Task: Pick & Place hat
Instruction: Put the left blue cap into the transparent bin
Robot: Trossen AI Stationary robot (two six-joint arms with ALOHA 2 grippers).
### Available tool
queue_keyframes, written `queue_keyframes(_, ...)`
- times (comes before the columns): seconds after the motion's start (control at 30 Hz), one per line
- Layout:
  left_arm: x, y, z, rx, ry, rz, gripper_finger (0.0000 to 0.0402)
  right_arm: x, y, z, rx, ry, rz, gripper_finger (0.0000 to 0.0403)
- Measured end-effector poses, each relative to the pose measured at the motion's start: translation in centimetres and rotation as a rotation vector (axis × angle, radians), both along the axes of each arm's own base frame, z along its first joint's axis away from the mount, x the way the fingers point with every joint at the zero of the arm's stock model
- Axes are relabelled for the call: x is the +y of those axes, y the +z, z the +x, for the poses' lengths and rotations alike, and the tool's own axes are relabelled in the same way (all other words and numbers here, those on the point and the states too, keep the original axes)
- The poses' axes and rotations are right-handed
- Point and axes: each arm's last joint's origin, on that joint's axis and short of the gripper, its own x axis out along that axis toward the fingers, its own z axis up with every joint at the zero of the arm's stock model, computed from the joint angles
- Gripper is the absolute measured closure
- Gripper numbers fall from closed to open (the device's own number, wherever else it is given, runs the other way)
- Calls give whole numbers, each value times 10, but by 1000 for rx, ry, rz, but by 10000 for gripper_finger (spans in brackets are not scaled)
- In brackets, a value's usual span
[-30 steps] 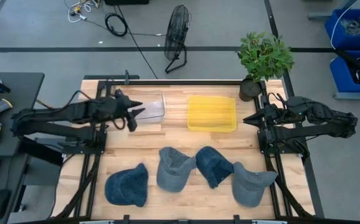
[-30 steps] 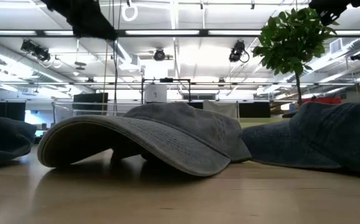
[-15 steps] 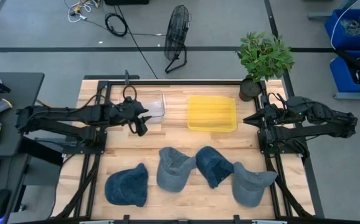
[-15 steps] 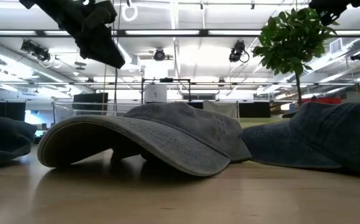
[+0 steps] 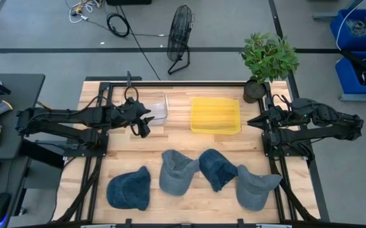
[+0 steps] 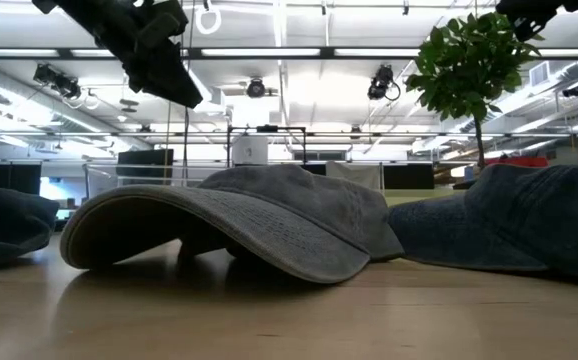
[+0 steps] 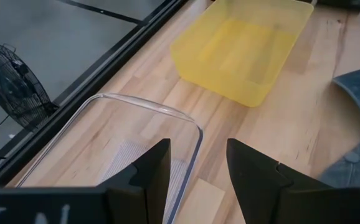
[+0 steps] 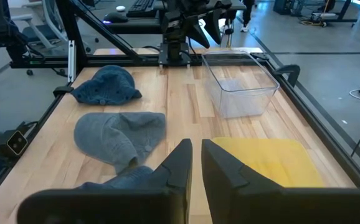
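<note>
**Hats untouched, left arm up by the clear bin**

You're at the approach step: no hat is picked yet. The wooden table (image 5: 183, 142) carries four hats in a row along its near edge: dark blue hat (image 5: 130, 189) far left, grey hat (image 5: 176, 171) next, a second dark blue hat (image 5: 218, 168) touching it, and a grey one (image 5: 254, 185) at the right.

Your left gripper (image 5: 142, 120) hangs above the table at the near corner of the clear bin (image 5: 154, 108), fingers spread apart with nothing between them. Your right gripper (image 5: 254, 121) waits at the table's right edge, just right of the yellow bin (image 5: 215, 115), fingers nearly closed and holding nothing.

Next move, as I judge it: bring the left gripper nearward and down onto a hat on the left, pinch the fabric, lift.

Watch out: the two middle hats overlap, so grabbing one may drag the other. The potted plant (image 5: 268, 60) stands at the far right corner, clear of the path.
</note>
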Motion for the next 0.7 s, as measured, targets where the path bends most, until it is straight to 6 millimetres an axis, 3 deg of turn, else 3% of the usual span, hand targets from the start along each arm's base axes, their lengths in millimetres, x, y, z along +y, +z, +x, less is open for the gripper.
queue_keyframes(0.7, 0, -2, -2, 27, 1, -6, 239, 0, 1, 0, -10, 0, 0, 360)
